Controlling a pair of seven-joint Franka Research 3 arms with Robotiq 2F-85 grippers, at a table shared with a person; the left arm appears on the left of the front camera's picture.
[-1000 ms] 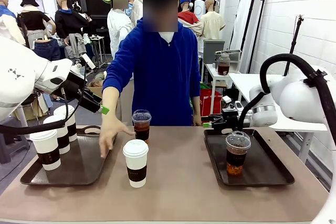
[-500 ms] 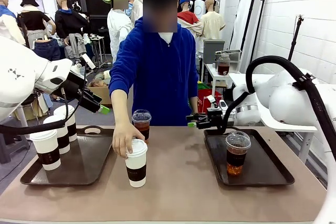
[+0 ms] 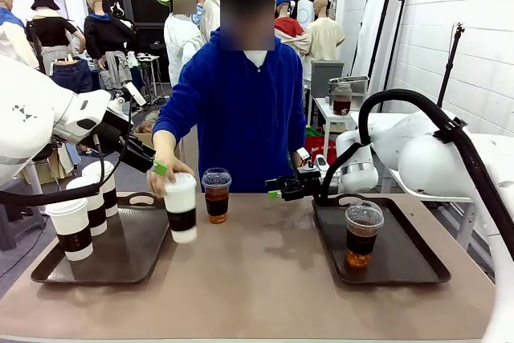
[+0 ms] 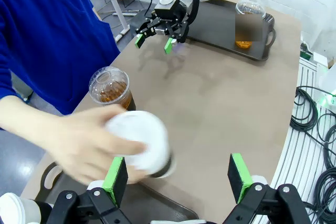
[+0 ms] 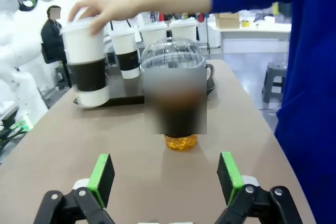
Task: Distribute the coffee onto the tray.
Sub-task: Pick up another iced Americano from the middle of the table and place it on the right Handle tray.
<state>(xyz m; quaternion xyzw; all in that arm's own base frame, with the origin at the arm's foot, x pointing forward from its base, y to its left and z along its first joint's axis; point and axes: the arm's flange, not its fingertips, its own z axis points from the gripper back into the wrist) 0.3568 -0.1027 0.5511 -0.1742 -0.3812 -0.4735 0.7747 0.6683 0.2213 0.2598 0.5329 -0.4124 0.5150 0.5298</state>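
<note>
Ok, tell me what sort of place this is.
Most likely a robotics lab staged as a coffee counter: white robot arms flank a table, trays carry coffee cups, and cables trail on the floor.

Brown table (image 3: 265, 287) (blue sweater (image 3: 241, 118) behind)

Four paper cups (image 3: 181, 208), two clear dome-lidded cups (image 3: 216, 195), two trays (image 3: 128, 256)

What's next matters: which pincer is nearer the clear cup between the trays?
Right: the right pincer faces the clear cup, low over the table; left pincer hangs higher, farther off.
</note>
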